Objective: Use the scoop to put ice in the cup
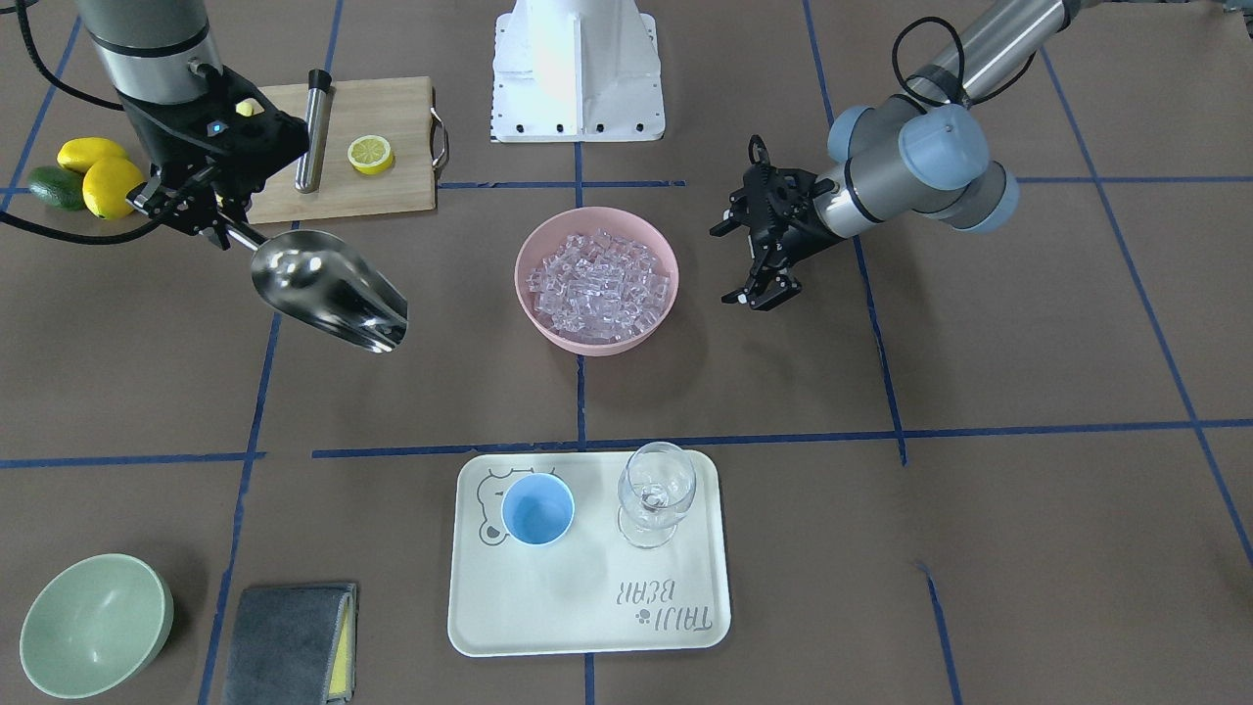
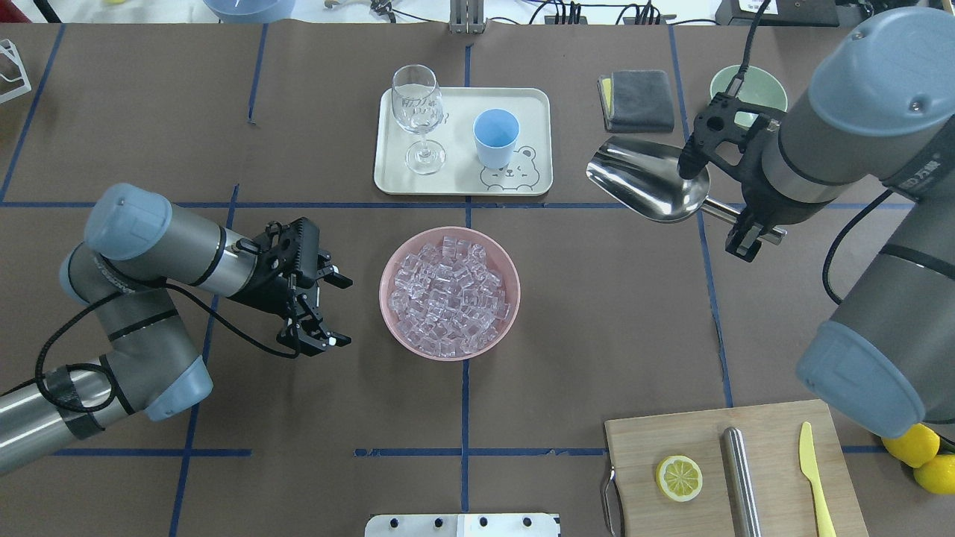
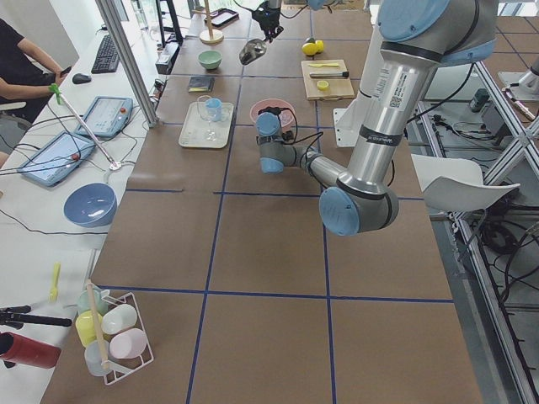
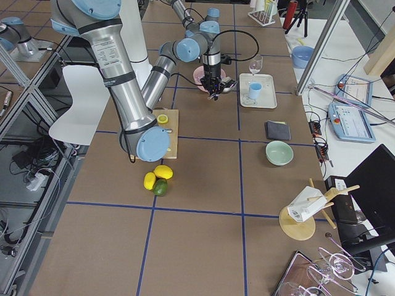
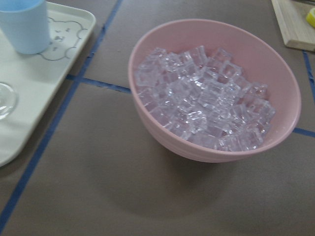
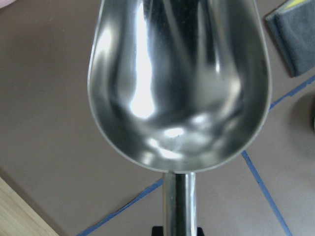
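With right gripper (image 1: 215, 231) clenched on handle of empty scoop (image 1: 328, 289), well apart from bowl (image 1: 587, 343), carry trough to ice (image 1: 599, 279) heaped in bowl, dig shallow, lift level. Leave left gripper (image 2: 336, 312) spread, empty, beside bowl. Then tip into cup (image 1: 537, 509) on tray (image 1: 548, 607).

table (image 3: 269, 244): brown cover lying flat, blue tape lines (image 3: 253, 293) crossing it in a grid | white robot body standing beside it | white side bench (image 3: 25, 252) running alongside, aluminium post (image 3: 128, 63) rising at its edge | cables (image 4: 34, 179) trailing on the floor | even light falling
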`<move>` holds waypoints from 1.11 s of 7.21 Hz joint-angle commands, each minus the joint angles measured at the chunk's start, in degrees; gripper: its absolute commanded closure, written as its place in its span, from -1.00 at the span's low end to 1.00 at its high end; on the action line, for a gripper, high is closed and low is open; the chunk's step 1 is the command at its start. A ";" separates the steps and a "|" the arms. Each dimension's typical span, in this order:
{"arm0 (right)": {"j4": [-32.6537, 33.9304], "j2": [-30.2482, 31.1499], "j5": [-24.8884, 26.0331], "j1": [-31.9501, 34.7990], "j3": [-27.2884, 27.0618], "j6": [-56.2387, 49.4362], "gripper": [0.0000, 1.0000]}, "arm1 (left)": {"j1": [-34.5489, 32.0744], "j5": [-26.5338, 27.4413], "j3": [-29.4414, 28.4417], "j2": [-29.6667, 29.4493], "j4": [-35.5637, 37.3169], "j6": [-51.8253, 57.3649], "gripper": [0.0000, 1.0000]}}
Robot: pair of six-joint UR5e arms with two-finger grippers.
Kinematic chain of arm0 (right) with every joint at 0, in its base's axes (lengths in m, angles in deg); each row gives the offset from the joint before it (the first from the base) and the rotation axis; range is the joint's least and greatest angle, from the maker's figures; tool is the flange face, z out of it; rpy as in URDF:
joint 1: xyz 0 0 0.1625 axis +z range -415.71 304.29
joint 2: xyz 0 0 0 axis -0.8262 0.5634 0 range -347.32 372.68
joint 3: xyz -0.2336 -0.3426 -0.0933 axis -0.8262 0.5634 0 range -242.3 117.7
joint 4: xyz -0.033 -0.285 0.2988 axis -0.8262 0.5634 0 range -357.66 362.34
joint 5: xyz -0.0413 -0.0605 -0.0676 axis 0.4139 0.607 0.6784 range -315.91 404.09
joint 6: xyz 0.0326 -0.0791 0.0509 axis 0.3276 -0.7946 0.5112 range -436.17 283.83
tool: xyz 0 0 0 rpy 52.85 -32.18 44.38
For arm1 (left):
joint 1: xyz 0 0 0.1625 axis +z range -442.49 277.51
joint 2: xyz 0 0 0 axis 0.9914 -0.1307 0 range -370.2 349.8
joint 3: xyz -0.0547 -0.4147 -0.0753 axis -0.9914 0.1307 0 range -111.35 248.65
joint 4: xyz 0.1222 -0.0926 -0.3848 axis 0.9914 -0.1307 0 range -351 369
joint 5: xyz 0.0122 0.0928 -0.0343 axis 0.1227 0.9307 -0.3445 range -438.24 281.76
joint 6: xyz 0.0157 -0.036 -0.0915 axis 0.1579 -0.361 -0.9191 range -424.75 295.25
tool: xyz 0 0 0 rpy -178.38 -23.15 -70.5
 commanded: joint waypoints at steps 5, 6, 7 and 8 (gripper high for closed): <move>17.10 -12.22 1.86 -5.23 0.54 -1.27 1.00 | 0.85 6.21 -3.02 -4.08 -0.76 -0.21 -1.00; 17.80 -12.75 2.92 -6.37 0.89 -1.27 1.00 | 0.58 6.21 -3.11 -4.16 -0.76 -0.30 -1.00; 19.98 -15.27 4.50 -7.86 2.81 -1.36 1.00 | 0.49 6.21 -3.11 -4.16 -0.67 -0.30 -1.00; 22.09 -17.82 6.08 -9.18 4.65 -2.75 1.00 | 0.49 6.21 -3.20 -4.16 -0.67 -0.30 -1.00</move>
